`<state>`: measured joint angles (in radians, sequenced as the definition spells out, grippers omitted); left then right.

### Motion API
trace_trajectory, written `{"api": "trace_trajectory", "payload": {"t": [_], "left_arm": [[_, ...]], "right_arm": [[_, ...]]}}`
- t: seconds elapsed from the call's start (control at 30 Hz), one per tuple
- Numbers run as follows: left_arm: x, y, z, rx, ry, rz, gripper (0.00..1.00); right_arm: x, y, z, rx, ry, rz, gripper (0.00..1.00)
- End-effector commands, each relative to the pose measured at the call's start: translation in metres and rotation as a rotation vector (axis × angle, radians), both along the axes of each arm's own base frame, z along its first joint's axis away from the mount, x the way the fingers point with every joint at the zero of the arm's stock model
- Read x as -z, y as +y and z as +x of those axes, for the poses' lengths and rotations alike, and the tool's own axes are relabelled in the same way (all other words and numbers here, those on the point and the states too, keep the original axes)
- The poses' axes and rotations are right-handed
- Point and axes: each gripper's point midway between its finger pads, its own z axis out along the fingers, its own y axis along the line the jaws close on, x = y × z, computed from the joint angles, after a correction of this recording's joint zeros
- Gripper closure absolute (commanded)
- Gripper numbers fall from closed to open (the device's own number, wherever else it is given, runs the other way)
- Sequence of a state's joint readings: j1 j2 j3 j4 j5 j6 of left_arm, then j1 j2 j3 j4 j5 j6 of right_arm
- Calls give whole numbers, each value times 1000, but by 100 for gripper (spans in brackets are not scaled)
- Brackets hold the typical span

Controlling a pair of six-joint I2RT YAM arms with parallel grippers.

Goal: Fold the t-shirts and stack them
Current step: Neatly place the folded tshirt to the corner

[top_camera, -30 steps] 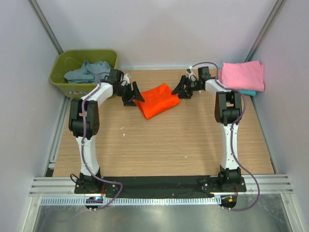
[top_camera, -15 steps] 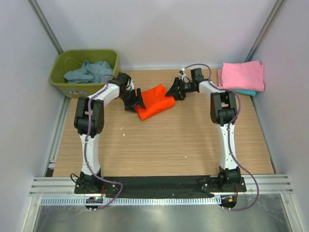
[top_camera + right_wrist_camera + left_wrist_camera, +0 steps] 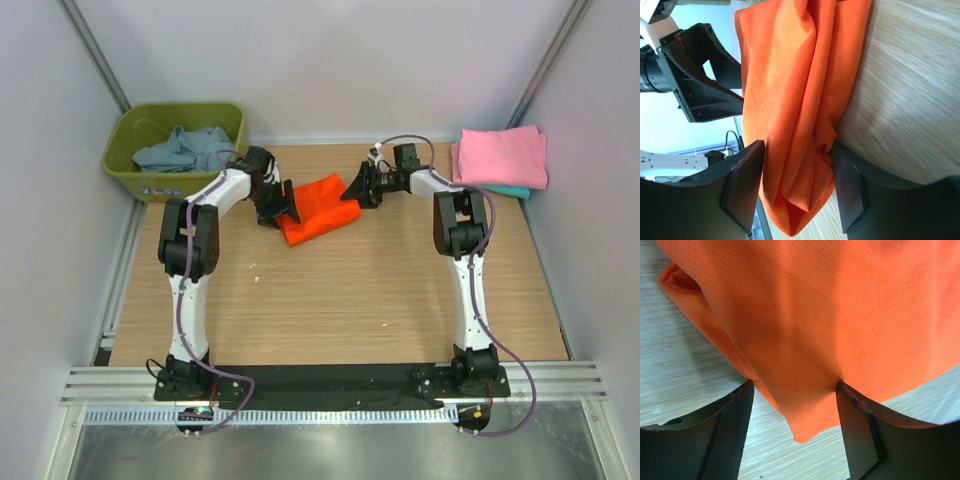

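At orange shirt's (image 3: pixel 318 208) 9 o'clock, left gripper (image 3: pixel 288 209) straddles its edge, jaws spread, unclamped; at 2 o'clock, right gripper (image 3: pixel 351 191) likewise, astride bunched fabric.

A light wood-grain table (image 3: pixel 330 300) filled the cell, closed in by plain pale grey walls (image 3: pixel 330 70) on the left, far and right. Aluminium posts (image 3: pixel 93 50) rose at the far corners. A ribbed aluminium rail (image 3: pixel 560 380) crossed the near edge, with dull sheet metal (image 3: pixel 330 455) nearer. The light was soft and even.

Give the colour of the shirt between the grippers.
Orange t-shirt; best in left wrist view.
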<state>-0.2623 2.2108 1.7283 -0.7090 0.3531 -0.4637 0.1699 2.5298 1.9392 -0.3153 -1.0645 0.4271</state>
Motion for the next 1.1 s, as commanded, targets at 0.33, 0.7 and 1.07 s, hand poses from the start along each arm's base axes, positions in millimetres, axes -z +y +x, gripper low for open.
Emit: {"api": "trace_trajectory", "payload": {"t": [0.33,0.7,1.07], "left_arm": [[16,10,9,10,-21,82,32],[-57,12,49,153,-273,144,19],[-91,-16,53,251,-319,-5,0]], "right_arm": [[22,25,0,-8,-6,-21,70],[-64,-59,52,74,-439,-399,99],[-129,-168,56,203,-611,-670,99]]}}
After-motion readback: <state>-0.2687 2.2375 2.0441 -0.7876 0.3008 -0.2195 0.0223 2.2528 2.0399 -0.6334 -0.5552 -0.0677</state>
